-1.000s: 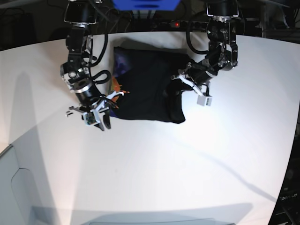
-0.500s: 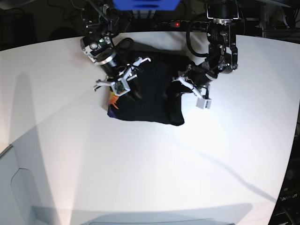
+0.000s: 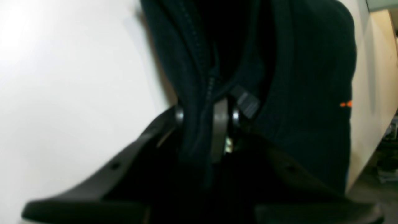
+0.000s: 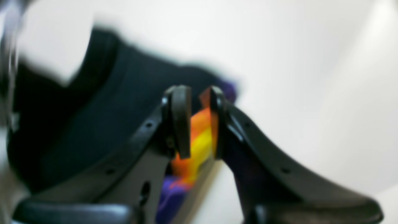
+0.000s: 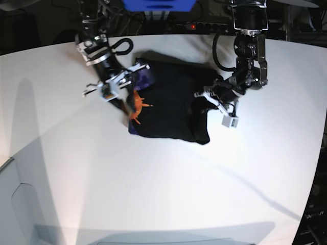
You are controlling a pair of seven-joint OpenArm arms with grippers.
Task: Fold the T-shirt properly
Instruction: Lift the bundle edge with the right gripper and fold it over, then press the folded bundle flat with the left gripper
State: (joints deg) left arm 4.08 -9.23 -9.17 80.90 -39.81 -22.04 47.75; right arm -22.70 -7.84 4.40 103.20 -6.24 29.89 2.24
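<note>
The black T-shirt (image 5: pixel 168 107) lies bunched on the white table (image 5: pixel 153 178), towards the back middle. Its orange-and-purple print (image 5: pixel 137 106) shows at its left edge. My right gripper (image 5: pixel 124 101) sits at that edge. In the right wrist view the right gripper (image 4: pixel 199 115) is part open over the printed cloth (image 4: pixel 199 140). My left gripper (image 5: pixel 201 100) is at the shirt's right side. Seen from the left wrist, the left gripper (image 3: pixel 200 116) is shut on a thick black fold (image 3: pixel 192 93), with a small grey tag (image 3: pixel 247 102) beside it.
A blue box (image 5: pixel 158 5) and dark cables stand behind the table's back edge. The table's far edge (image 3: pixel 363 93) shows past the shirt in the left wrist view. A grey panel (image 5: pixel 20 204) lies at the front left corner.
My right gripper moved left from over the cloth to its left edge. The shirt slid slightly right and forward; the left gripper shifted with it.
</note>
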